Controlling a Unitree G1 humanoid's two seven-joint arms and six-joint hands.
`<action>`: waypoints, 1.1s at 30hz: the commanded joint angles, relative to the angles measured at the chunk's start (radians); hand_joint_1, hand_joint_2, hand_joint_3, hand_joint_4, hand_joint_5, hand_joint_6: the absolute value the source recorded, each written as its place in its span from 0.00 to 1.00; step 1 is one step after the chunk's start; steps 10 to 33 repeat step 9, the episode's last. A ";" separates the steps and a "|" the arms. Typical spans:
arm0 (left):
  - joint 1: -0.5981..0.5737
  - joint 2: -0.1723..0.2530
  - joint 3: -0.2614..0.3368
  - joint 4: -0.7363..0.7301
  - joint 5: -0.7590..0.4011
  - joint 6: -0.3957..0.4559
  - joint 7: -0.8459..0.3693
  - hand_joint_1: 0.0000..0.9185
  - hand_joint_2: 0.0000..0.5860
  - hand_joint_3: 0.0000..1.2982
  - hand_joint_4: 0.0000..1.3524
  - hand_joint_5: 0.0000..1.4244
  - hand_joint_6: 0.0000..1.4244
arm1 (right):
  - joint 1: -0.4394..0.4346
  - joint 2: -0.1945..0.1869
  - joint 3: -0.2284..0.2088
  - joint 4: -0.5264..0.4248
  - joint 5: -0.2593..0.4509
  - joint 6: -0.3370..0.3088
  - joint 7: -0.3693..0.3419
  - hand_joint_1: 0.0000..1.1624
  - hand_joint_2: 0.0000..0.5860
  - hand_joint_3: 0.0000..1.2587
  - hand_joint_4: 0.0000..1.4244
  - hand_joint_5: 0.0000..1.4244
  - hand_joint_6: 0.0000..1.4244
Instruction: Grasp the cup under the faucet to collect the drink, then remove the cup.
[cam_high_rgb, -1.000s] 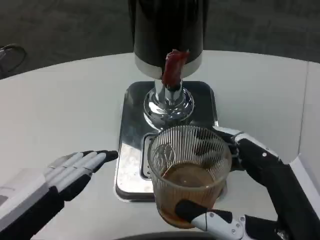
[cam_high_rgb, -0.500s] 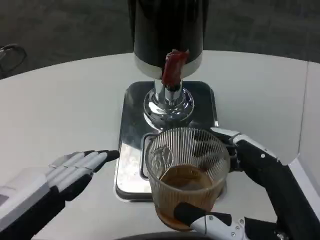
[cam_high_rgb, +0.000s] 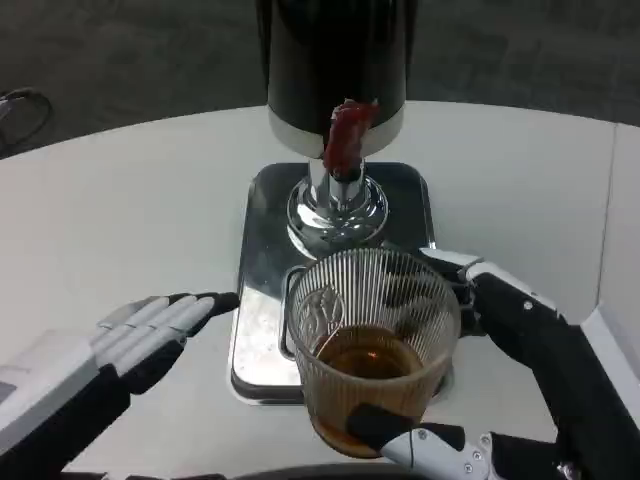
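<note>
The cup (cam_high_rgb: 372, 350) is a clear ribbed glass, wide at the rim and narrower at the base, holding brown drink in its lower part. It is seen in front of the faucet (cam_high_rgb: 347, 140), over the near edge of the shiny metal drip tray (cam_high_rgb: 262, 300); whether its base is touching the tray cannot be told from this angle. The cup is gripped by the right hand (cam_high_rgb: 480, 370): one black-tipped finger is wrapped across the near lower wall, others are pressed against the far right side by the rim. The left hand (cam_high_rgb: 150, 330) is held flat with fingers straight and close together, nothing in it, just beside the tray's left edge above the white table (cam_high_rgb: 120, 210). The red faucet lever is seen on the dark dispenser body (cam_high_rgb: 335, 55) above a chrome base.

Compared with a second ago, the cup is shifted slightly left and toward the camera, still in the same grip. The left hand is held almost still. The dispenser and tray are unchanged.
</note>
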 joint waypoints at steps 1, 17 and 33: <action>0.005 0.013 -0.002 0.000 -0.017 0.005 -0.016 0.00 0.17 0.03 0.00 0.00 0.00 | -0.006 0.006 0.000 -0.038 0.012 -0.048 -0.003 0.72 0.42 0.56 0.53 0.57 0.34; 0.004 0.011 -0.003 -0.003 -0.023 0.009 -0.020 0.00 0.17 0.03 0.00 0.00 0.00 | -0.002 0.008 -0.001 -0.042 0.012 -0.039 -0.002 0.72 0.42 0.56 0.53 0.57 0.34; 0.004 0.011 -0.003 -0.003 -0.023 0.009 -0.020 0.00 0.17 0.03 0.00 0.00 0.00 | -0.002 0.008 -0.001 -0.042 0.012 -0.039 -0.002 0.72 0.42 0.56 0.53 0.57 0.34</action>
